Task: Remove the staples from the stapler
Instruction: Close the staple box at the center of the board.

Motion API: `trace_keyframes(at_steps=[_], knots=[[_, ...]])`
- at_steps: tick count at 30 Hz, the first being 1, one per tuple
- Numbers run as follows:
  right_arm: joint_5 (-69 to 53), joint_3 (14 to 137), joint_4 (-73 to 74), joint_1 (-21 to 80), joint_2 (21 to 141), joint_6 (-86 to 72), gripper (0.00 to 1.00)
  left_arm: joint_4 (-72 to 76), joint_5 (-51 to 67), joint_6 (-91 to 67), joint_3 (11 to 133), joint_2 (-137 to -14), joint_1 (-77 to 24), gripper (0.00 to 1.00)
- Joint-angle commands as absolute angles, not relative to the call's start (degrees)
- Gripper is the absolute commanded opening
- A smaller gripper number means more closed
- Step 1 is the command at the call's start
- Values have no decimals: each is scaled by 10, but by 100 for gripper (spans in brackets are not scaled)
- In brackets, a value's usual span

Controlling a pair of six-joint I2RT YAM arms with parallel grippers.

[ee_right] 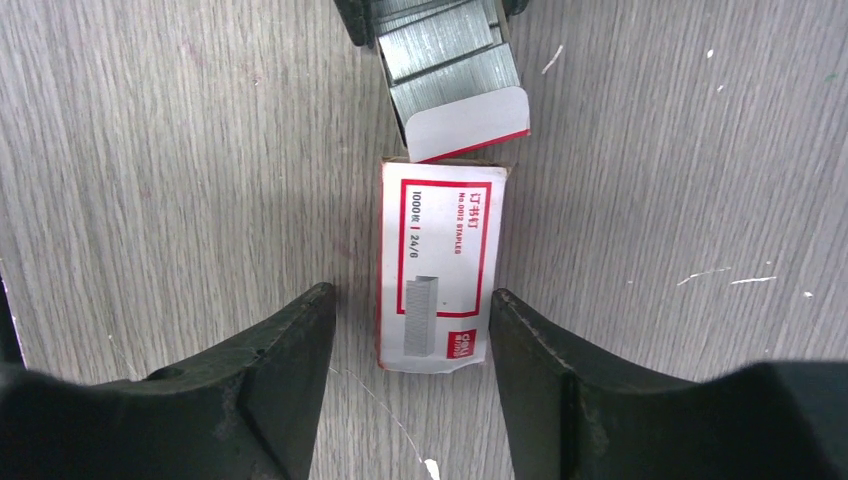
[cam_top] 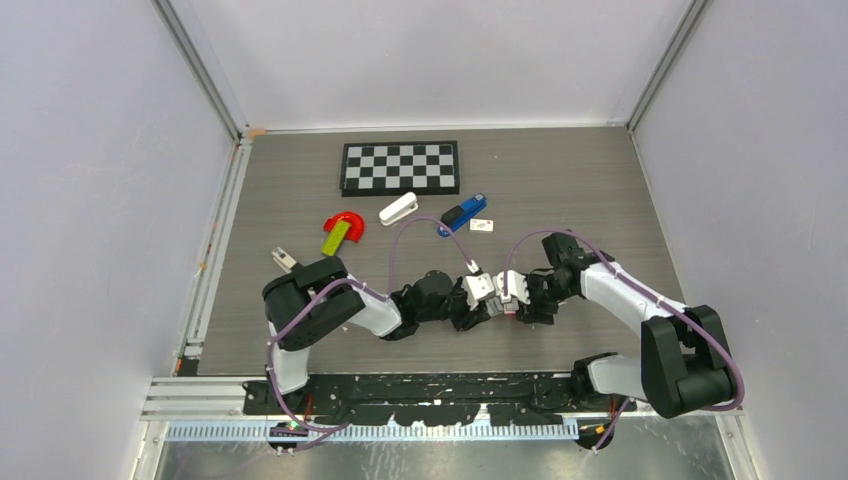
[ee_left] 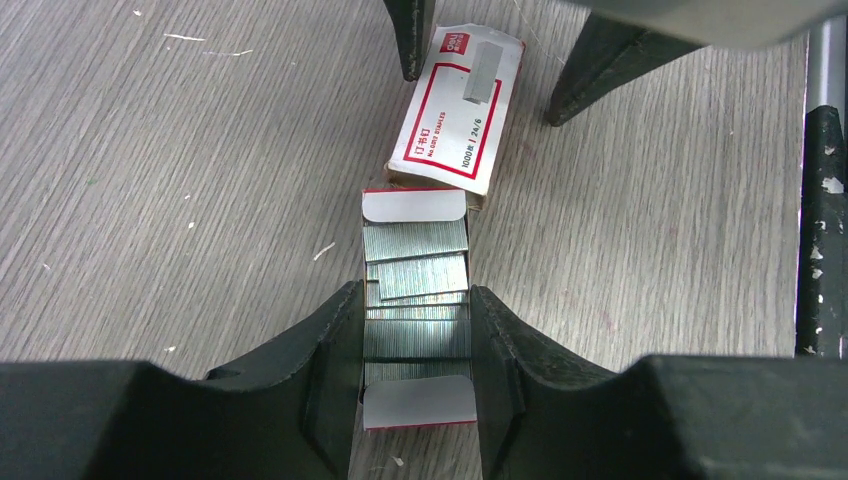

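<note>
One tilt could have spilled strips (ee_left: 415, 275): your left gripper (ee_left: 415, 305) clamped the staple tray (ee_left: 413, 205), right gripper (ee_right: 412, 305) spread around its sleeve (ee_right: 440, 240).

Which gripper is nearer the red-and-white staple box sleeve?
Right. The right gripper straddles the sleeve, with an open finger on either side of it. The left gripper sits just beyond the sleeve's open end, clamped on the staple tray that is slid out there.

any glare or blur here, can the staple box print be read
Left wrist: sharp, with no bright glare on the staples; the staple box print reads clearly. Right wrist: sharp, evenly lit, label crisp. Top external: soft even light, faint shadows, but the box print is far too small to make out.
</note>
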State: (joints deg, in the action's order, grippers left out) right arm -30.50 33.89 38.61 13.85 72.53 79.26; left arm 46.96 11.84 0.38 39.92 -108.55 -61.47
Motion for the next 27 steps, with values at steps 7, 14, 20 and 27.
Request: trace_keyframes(at_steps=[7, 14, 20, 27], knots=[[-310, 329, 342, 142, 728, 797, 52, 407, 120, 21, 409, -1103, -620, 26], [-308, 323, 337, 149, 723, 803, 51, 391, 118, 29, 422, -1108, -624, 26], [-307, 322, 334, 151, 723, 800, 49, 389, 115, 34, 422, -1108, -628, 25], [-290, 316, 303, 155, 728, 772, 47, 389, 121, 39, 418, -1107, -630, 25]])
